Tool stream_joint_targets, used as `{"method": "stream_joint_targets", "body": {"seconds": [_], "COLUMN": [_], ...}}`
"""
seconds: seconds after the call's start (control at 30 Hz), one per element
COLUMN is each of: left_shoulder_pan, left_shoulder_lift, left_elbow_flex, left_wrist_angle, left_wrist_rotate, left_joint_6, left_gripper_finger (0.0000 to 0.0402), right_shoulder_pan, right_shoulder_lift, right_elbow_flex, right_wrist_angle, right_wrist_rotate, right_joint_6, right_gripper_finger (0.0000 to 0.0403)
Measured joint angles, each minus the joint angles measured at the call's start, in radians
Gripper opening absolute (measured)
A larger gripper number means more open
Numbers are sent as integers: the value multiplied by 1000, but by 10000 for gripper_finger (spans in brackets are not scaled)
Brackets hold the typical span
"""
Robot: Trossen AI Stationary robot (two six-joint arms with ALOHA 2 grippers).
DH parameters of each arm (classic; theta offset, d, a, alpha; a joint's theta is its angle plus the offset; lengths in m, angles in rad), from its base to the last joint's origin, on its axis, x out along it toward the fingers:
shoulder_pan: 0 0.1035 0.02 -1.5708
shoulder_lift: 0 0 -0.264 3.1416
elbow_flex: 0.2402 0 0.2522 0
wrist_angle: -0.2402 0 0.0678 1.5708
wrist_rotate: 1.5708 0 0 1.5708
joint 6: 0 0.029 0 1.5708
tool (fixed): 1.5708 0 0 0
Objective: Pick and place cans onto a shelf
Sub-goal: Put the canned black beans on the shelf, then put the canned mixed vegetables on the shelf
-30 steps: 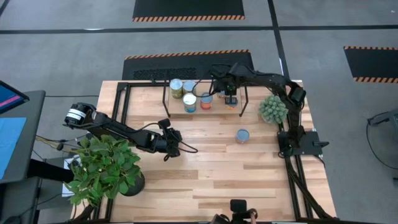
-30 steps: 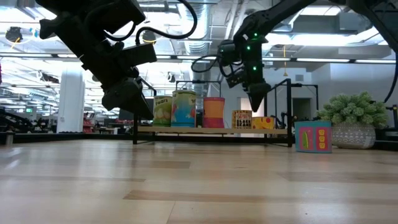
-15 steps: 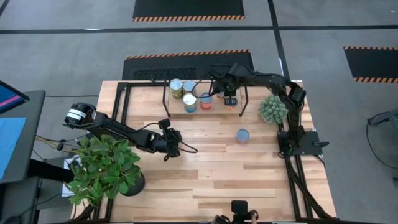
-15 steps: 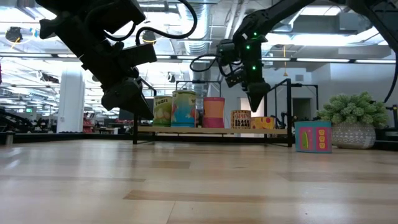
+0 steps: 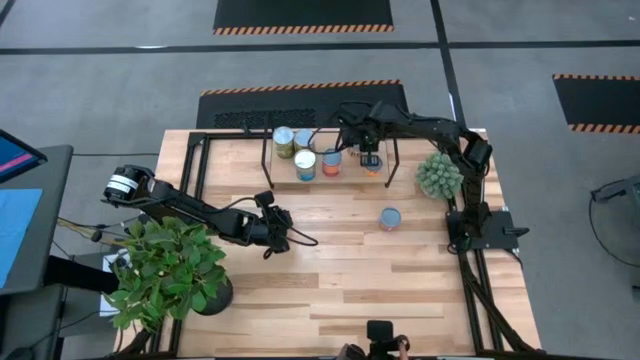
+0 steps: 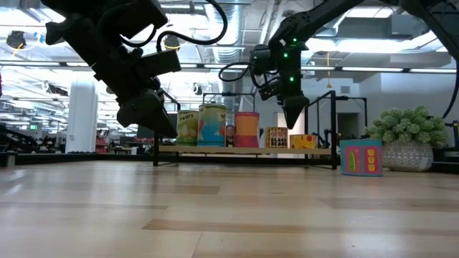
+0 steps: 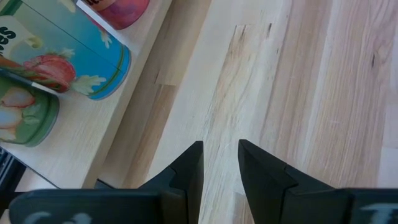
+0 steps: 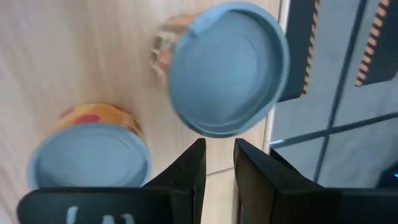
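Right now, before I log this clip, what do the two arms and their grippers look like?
Both arms are black, jointed metal with loose black cables looping alongside. The left arm carries a silver-white cylinder at its shoulder end. The left gripper has two flat, wedge-shaped dark fingers. The right gripper has the same matching pair. A small green light glows on the right arm's wrist.

My table (image 5: 330, 270) is light plank wood. On it stand the shelf (image 5: 283, 180) at the far edge, one can (image 5: 390, 218) alone near the right side, a small plant (image 5: 438, 176) and a big leafy plant (image 5: 165, 272). The shelf carries six cans (image 5: 306, 165).
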Motion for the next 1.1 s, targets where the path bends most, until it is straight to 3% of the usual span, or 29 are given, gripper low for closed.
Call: {"method": "stream_joint_targets", "body": {"seconds": [0.43,0.67,0.77,0.87,0.97,1.1], "left_shoulder_pan": [0,0,0,0,0,0], "left_shoulder_lift": [0,0,0,0,0,0], "left_elbow_flex": [0,0,0,0,0,0], "left_wrist_angle": [0,0,0,-1,-1,-7], "left_wrist_rotate": [1,0,0,1,1,1], "left_joint_6": [0,0,0,0,0,-3], "left_gripper_finger": [93,93,93,93,93,93], "right_shoulder_pan": [14,88,147,212,291,416], "right_shoulder_lift": [-13,-14,-14,-16,-45,-103], "right_elbow_flex": [1,129,199,235,202,125], "right_wrist_angle": [5,-181,-335,-498,-486,-466], "right_wrist_rotate": [8,10,-72,-265,-439,-470], "right_joint_6": [0,77,160,284,337,336], "right_gripper_finger": [107,107,107,107,107,107]}}
